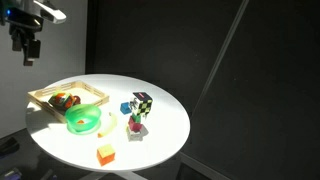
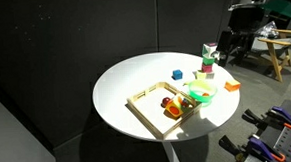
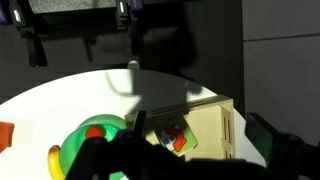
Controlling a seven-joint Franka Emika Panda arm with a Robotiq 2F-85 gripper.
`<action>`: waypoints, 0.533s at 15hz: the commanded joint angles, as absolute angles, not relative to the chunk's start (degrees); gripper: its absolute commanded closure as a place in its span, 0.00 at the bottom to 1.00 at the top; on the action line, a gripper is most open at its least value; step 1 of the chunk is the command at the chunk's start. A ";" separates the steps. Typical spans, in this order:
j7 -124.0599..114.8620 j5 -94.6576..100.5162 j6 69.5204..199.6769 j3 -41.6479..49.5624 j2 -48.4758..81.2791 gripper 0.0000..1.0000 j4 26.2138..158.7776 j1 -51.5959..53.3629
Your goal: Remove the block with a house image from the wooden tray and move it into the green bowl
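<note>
White table (image 1: 165, 115): red-yellow block with a house image (image 1: 64, 100) lies in wooden tray (image 1: 55, 89) beside green bowl (image 1: 84, 122); gripper (image 1: 30, 57) jaws apart.

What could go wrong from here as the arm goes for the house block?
1. The coloured pieces lie bunched together in the wooden tray; the jaws may pinch or knock the wrong one.
2. The green bowl sits close against that tray, so a descent could bump it.
3. The gripper hangs high and off to the side, leaving a long approach that may drift.
</note>
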State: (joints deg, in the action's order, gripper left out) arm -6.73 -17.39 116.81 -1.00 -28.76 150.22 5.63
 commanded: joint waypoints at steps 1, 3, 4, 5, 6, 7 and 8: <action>-6.46 -17.69 116.61 -1.64 -28.78 0.00 150.13 4.93; -6.46 -17.69 116.61 -1.64 -28.79 0.00 150.13 4.93; -6.46 -17.69 116.61 -1.64 -28.79 0.00 150.13 4.93; -6.46 -17.69 116.61 -1.64 -28.79 0.00 150.13 4.93; -6.46 -17.69 116.61 -1.64 -28.79 0.00 150.13 4.93; -6.65 -17.70 116.62 -1.67 -28.40 0.00 149.84 4.87; -6.85 -17.70 116.81 -1.74 -27.94 0.00 149.49 4.80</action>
